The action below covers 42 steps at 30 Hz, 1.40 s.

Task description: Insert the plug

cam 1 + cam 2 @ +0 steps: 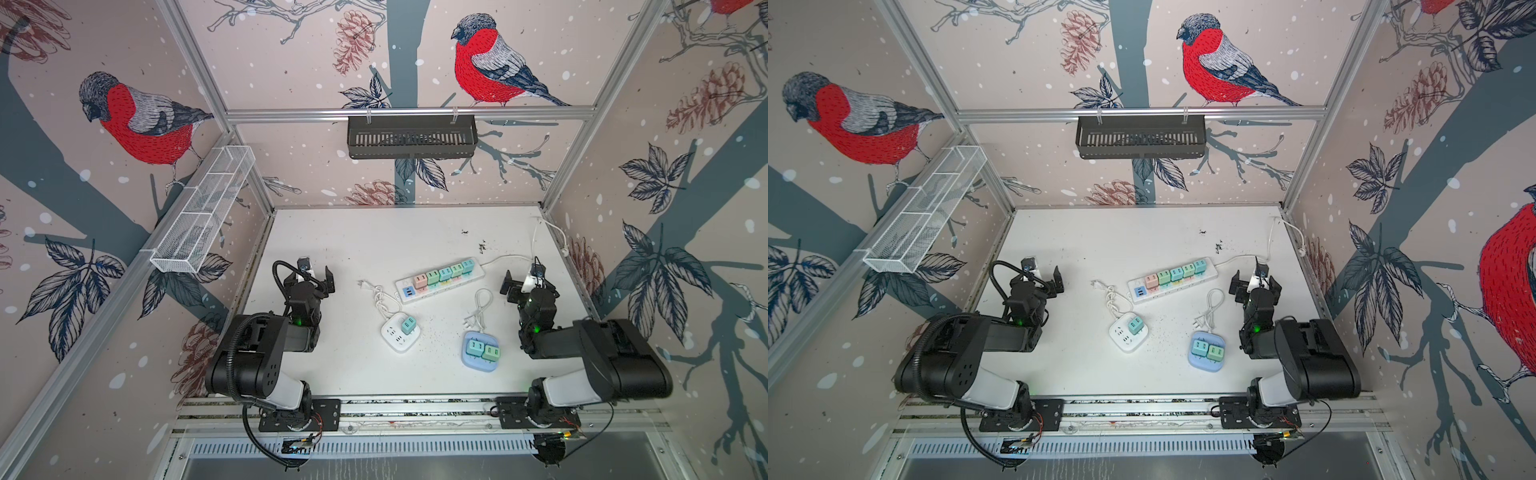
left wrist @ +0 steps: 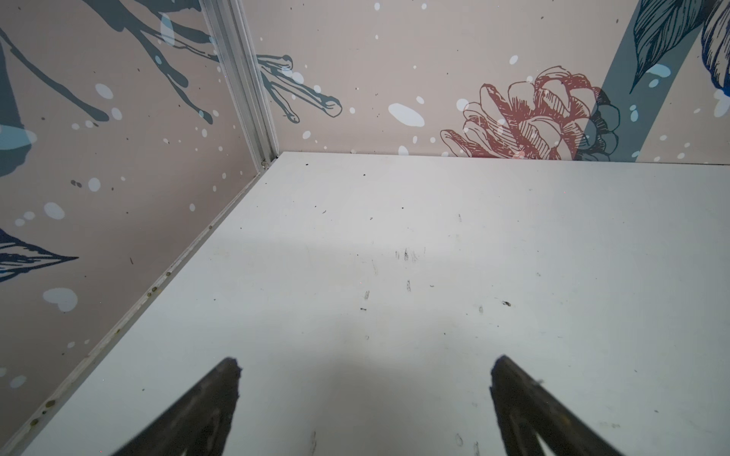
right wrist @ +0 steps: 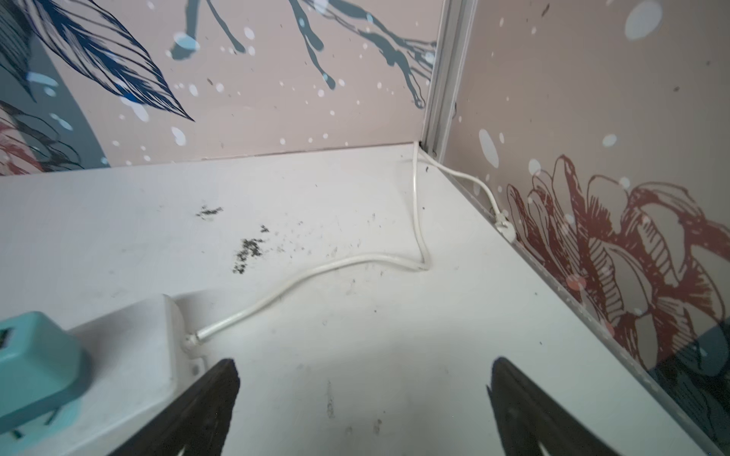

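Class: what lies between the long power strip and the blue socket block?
A coiled white cable with a loose plug, seen in both top views.

Matt scuffed table (image 1: 374, 232), smooth plastics, wire mesh.
The table looks dull, speckled with dark grit; the power strip (image 1: 401, 286) and its cable (image 3: 367, 257) are smooth, faintly glossy white plastic; the basket (image 1: 203, 212) is white wire mesh.

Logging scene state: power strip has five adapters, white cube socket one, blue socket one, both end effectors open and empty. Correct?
No: the blue socket holds two, a teal adapter and a green adapter, as both top views show. Rest stands: five on the power strip, one on the white cube socket, left end effector and right end effector open, empty.
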Available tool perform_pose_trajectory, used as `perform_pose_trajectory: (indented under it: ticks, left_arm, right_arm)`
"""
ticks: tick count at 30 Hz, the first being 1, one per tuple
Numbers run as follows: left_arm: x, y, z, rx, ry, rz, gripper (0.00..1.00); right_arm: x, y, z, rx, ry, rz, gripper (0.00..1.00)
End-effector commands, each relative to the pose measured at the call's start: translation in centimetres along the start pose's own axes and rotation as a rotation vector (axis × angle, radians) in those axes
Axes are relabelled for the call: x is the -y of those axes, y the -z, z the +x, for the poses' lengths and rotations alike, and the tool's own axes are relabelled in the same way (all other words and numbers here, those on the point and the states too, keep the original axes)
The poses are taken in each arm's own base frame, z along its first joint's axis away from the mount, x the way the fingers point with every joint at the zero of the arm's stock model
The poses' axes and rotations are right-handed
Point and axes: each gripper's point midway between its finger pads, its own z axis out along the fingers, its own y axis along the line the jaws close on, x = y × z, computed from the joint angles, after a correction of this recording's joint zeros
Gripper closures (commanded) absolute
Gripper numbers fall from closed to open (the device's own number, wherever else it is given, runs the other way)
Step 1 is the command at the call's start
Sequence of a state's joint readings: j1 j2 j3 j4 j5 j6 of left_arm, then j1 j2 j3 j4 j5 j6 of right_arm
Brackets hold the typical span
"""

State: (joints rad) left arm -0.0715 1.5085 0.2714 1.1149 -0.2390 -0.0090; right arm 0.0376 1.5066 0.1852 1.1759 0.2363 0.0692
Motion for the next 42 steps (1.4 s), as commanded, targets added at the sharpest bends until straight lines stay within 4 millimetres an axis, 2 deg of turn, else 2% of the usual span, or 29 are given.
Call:
perform_pose_trajectory:
  ticks: [1, 3, 6, 42]
  left_arm:
    - [0.23, -0.28, -0.72, 0.021, 0.014, 0.024, 0.02]
    - [0.08, -0.33, -0.74, 0.02, 0.019, 0.023, 0.02]
    - [0.07, -0.2, -0.77, 0.021, 0.022, 0.023, 0.02]
    - [0.06, -0.26, -0.76, 0.02, 0.023, 0.022, 0.02]
  right_arm:
    - [-0.43, -0.91, -2.54, 0.058, -0.036, -0.018, 0.0]
    - [-0.34, -0.42, -3.09, 0.114, -0.039, -0.02, 0.0]
    - [-0.45, -0.78, -2.71, 0.071, -0.035, -0.018, 0.0]
    - [-0.45, -0.76, -2.76, 0.077, -0.033, -0.013, 0.0]
